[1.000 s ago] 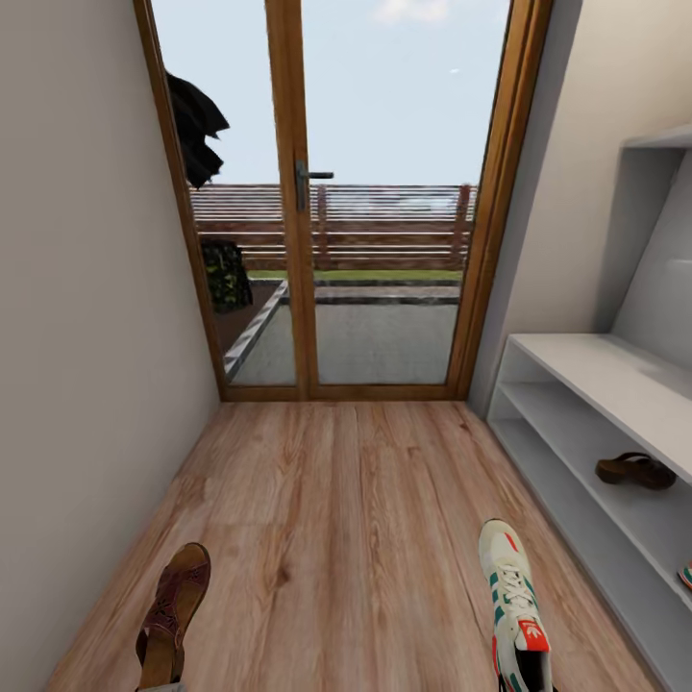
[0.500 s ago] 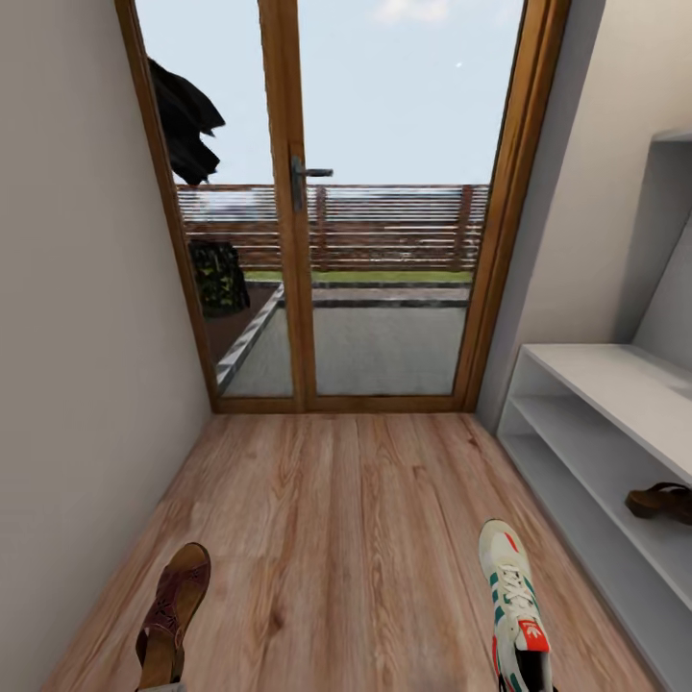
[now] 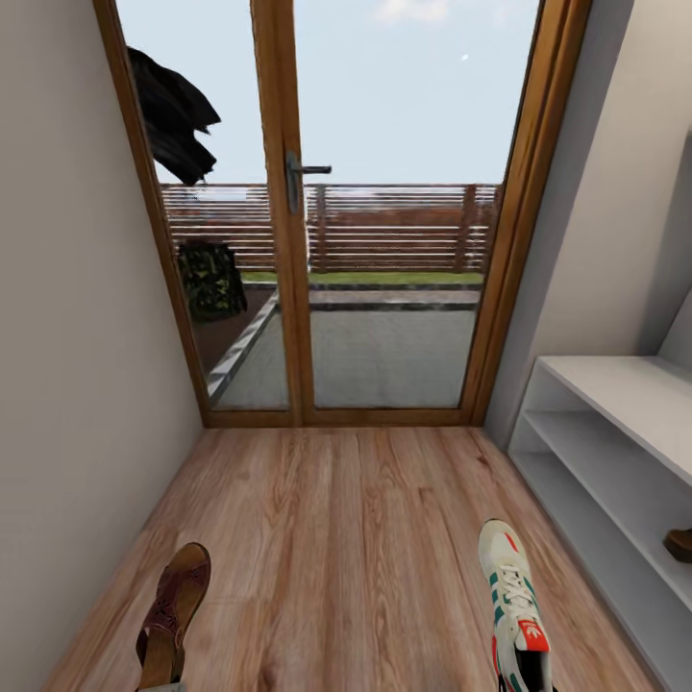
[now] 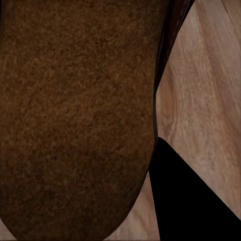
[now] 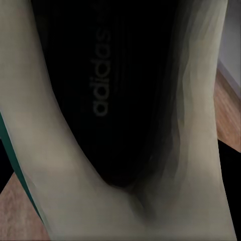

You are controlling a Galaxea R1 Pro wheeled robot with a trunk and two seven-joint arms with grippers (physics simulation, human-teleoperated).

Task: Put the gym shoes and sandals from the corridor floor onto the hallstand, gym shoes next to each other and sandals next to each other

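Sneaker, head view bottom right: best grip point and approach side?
Probably the heel collar of the sneaker, from the robot's side and above: toe points at the door, heel nearest, and its mouth is open for one finger inside the rim.

- You face a wood-framed glass door [image 3: 384, 211] with a dark lever handle [image 3: 303, 173] at the corridor's end.
- Through the glass you see pale sky, a slatted wooden fence [image 3: 384, 226], a paved patio and a dark shrub [image 3: 210, 279].
- Plain light walls [image 3: 67, 365] close in on both sides.
- Wood-grain plank flooring [image 3: 346, 538] runs to the door.
- A light-grey shelf unit [image 3: 615, 432] stands along your right wall.
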